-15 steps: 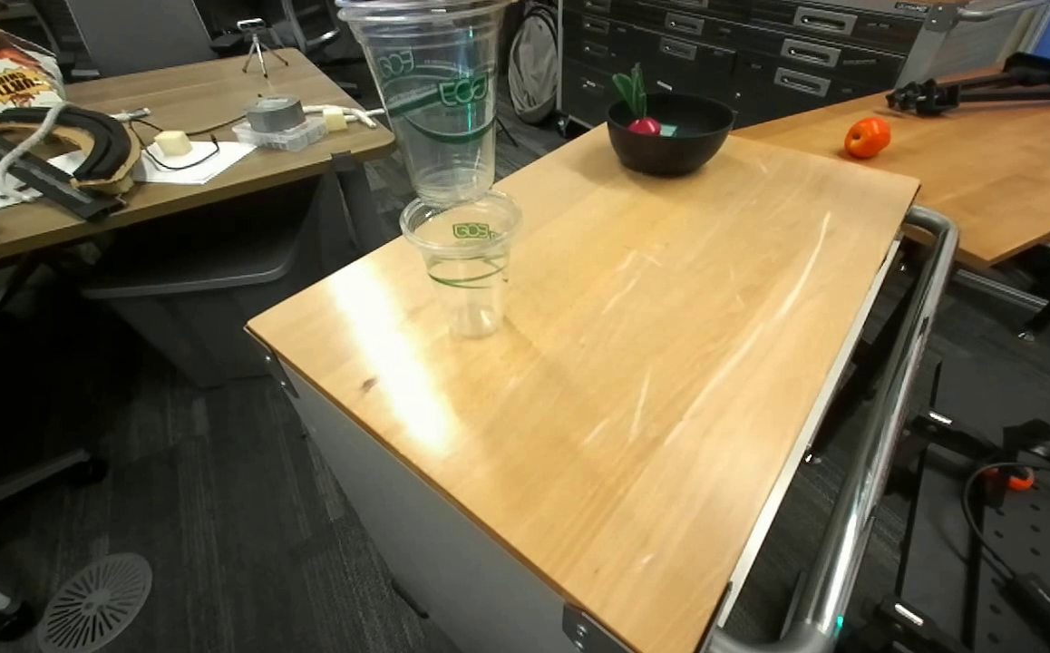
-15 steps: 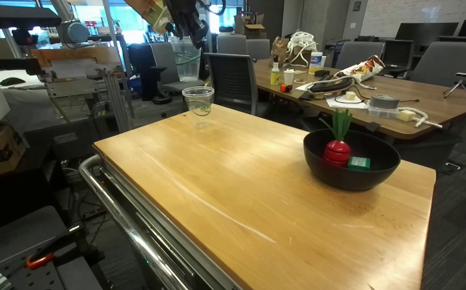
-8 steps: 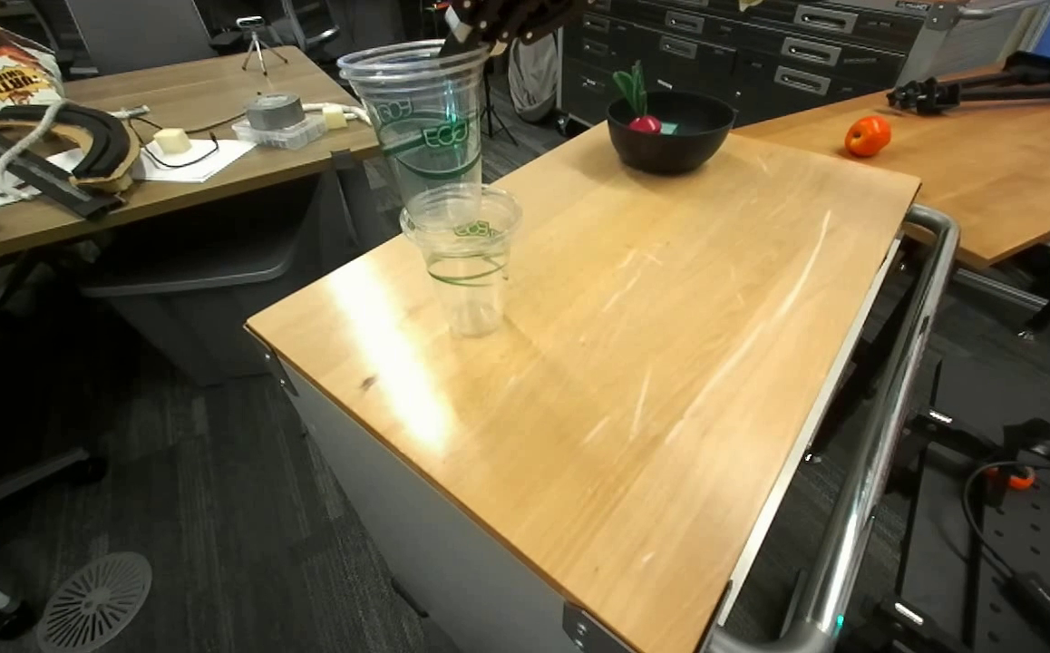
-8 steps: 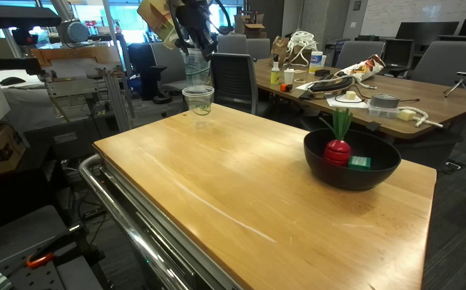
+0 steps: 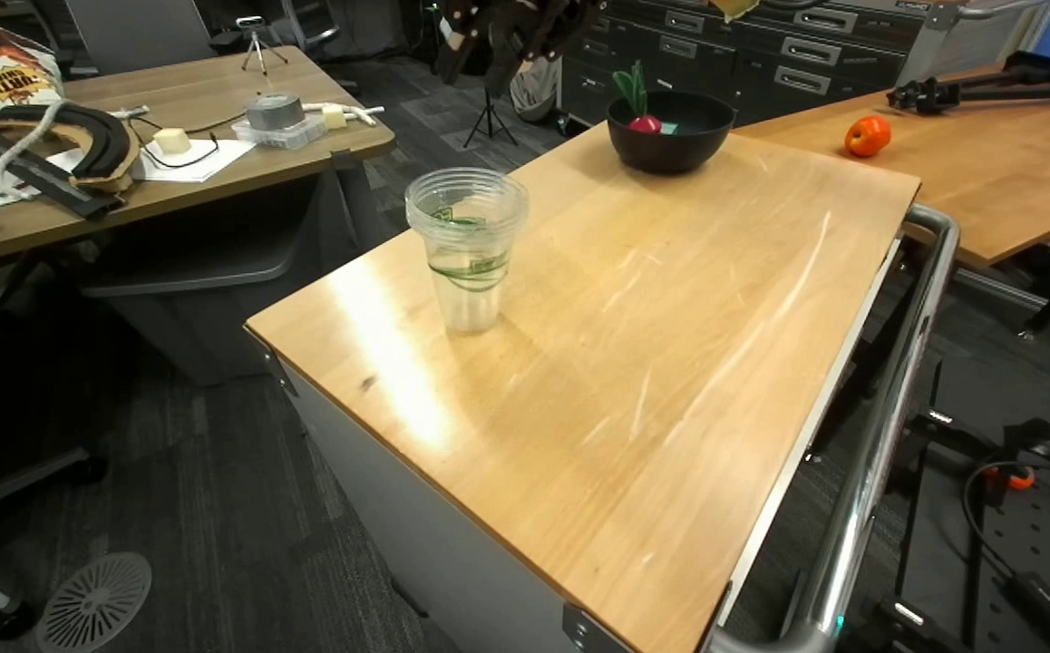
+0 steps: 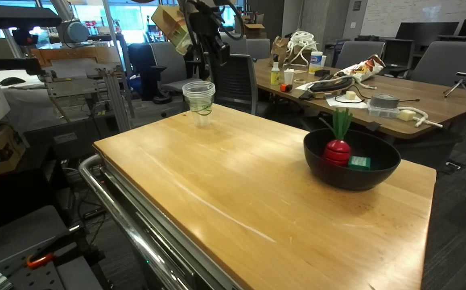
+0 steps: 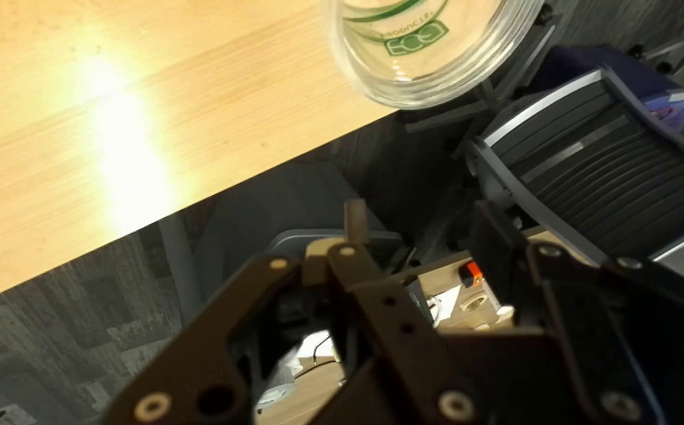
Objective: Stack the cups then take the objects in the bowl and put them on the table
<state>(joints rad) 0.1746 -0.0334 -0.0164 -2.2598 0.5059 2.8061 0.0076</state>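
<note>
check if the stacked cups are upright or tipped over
Upright: in both exterior views, the nested cups stand on the table, wide rims up, narrow base down.

We hold our dark pincer (image 7: 423, 219) aloft with its jaws spread, the two fingers (image 7: 500, 251) pointing up from the lower edge of the wrist view and a clear gap showing between their tips. In both exterior views we hang in from the top edge, tips angled downward. Up close, our linkage plates (image 7: 419, 354) show round, pale screw heads (image 7: 456, 406), the nearest parts slightly blurred.
</note>
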